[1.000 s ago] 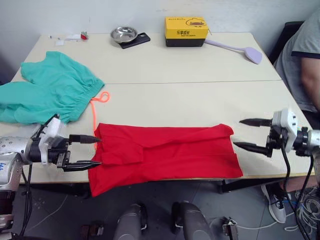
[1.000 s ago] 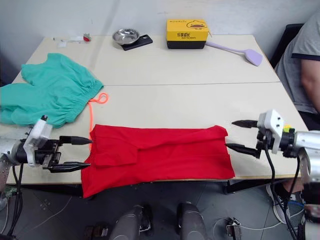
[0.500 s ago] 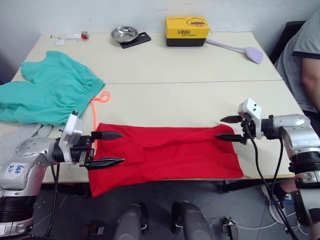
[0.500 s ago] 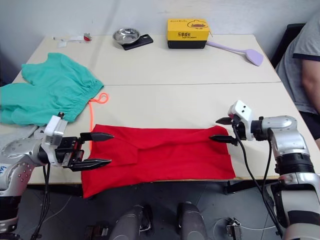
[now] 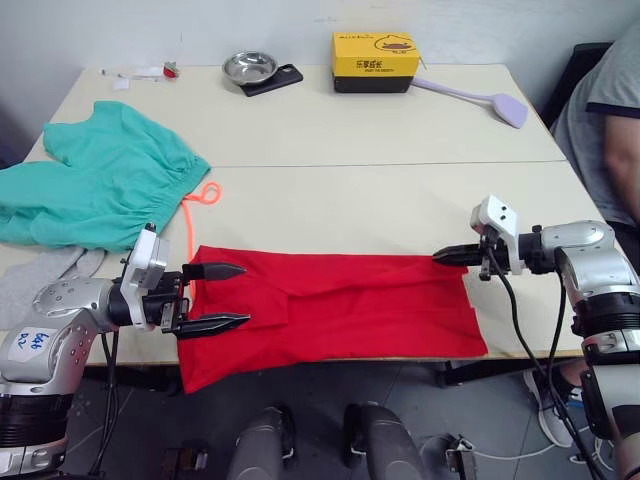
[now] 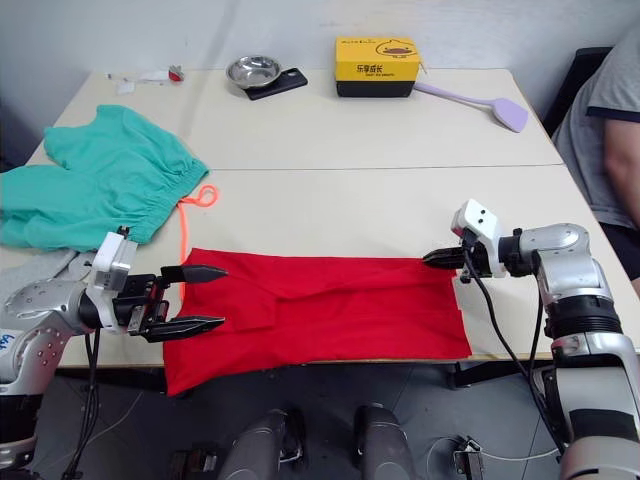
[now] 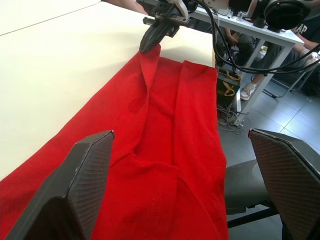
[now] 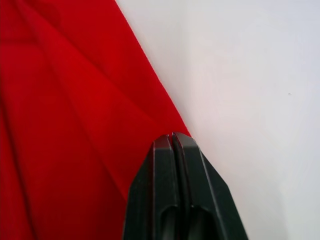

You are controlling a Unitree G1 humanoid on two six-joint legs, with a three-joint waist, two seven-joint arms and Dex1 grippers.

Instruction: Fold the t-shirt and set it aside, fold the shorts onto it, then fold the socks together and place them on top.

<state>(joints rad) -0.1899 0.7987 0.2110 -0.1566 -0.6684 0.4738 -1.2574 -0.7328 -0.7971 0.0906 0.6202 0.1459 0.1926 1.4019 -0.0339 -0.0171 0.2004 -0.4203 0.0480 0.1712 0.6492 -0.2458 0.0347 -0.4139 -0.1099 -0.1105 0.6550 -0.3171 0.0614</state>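
red t-shirt [image 5: 330, 310] folded lengthwise along near table edge, mid-fold.
right gripper [image 6: 432, 257] pinched closed on far right corner; left gripper [image 5: 225, 296] wide apart over left end, gripping nothing. risk: thin one-corner pinch slipping, hem dragging off table [image 5: 400, 140]; teal shorts [image 5: 95, 190], grey socks [image 5: 40, 280] waiting far left.

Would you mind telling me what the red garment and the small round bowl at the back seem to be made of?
The bright red t-shirt looks like soft matte knit fabric, probably cotton: it creases and drapes limply. The small round bowl looks like polished metal, likely steel, given its silvery shine.
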